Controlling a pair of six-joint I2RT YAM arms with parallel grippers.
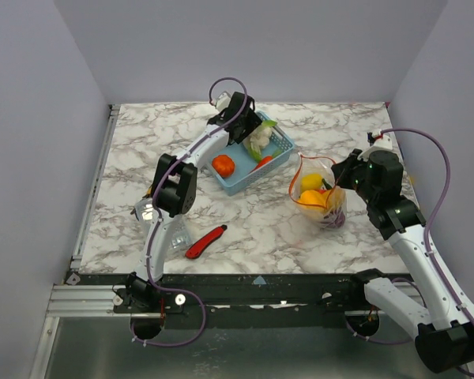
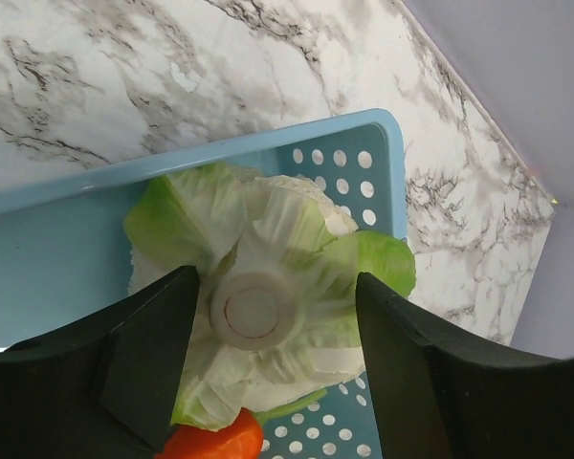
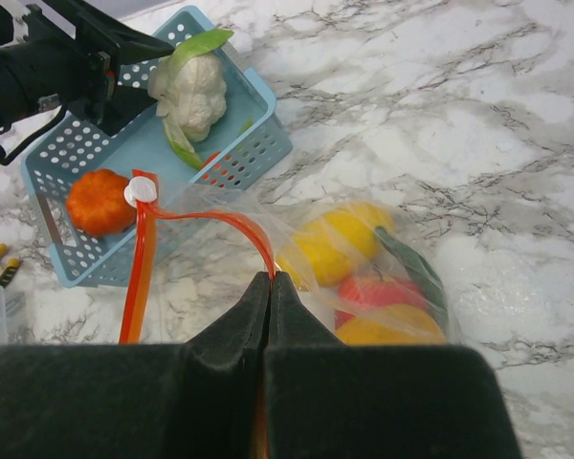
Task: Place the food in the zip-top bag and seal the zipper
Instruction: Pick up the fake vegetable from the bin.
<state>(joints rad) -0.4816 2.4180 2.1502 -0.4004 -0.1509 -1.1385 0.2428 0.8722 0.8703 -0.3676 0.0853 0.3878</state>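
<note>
The two black fingers (image 2: 153,354) of the left gripper (image 2: 275,282) stand spread to either side of a single white-and-green toy cauliflower (image 2: 268,220), seen stem-end on. Whether they press on its leaves cannot be told. The cauliflower is at the far end of the one blue basket (image 1: 278,142). The basket also holds a round orange piece (image 1: 223,164) and a red-orange piece (image 1: 262,162), mostly hidden just beside the cauliflower. That makes three pieces of food at the basket.

Across the marble table (image 1: 340,126), the right gripper (image 3: 270,279) has its fingers pinched tight together on the mouth edge of the clear zip-top bag (image 3: 297,215), where the orange-red zipper (image 3: 220,218) runs into them. One white slider (image 3: 141,191) sits at the strip's free end. The bag stands to the right of the basket, near it but apart, with its mouth gaping open.

Inside the bag are one yellow piece (image 3: 340,244), one yellow-orange piece (image 3: 392,330), one red piece (image 3: 392,292) and one dark green piece (image 3: 411,273). From above, something purple (image 1: 333,217) shows at the bottom. One red utility knife (image 1: 205,242) lies near the table's front edge, well apart from basket and bag.
</note>
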